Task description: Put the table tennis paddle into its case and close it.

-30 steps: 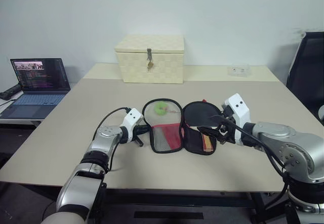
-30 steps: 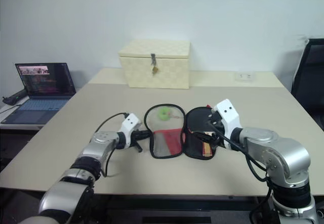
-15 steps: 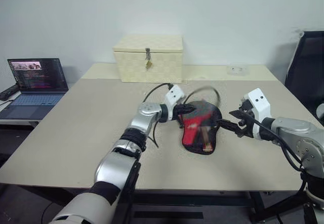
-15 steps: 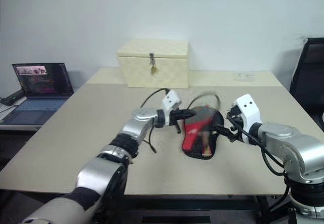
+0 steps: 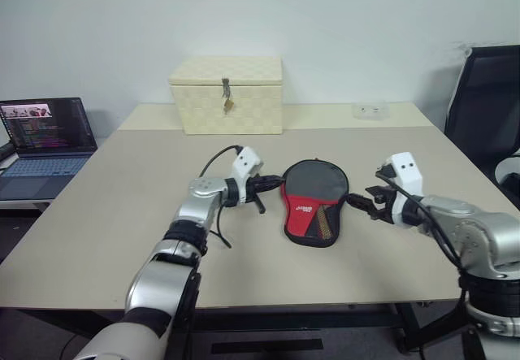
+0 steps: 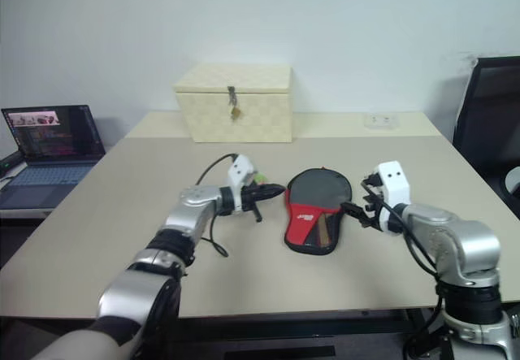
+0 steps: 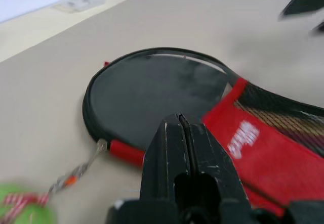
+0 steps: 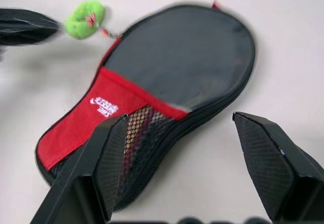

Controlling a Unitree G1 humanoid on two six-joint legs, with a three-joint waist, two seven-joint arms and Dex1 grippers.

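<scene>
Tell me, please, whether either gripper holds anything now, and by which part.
Nothing: the left gripper is shut empty beside the case; the right gripper is open.

An office: beige desk (image 5: 97, 214), open laptop (image 5: 45, 136), black swivel chair (image 5: 479, 100), plain wall

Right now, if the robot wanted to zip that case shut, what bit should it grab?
Probably the green tag hanging off the zip at the case's round end. It sticks out clear of the fabric toward the shut left gripper, so coming from the robot's left looks easiest.
</scene>
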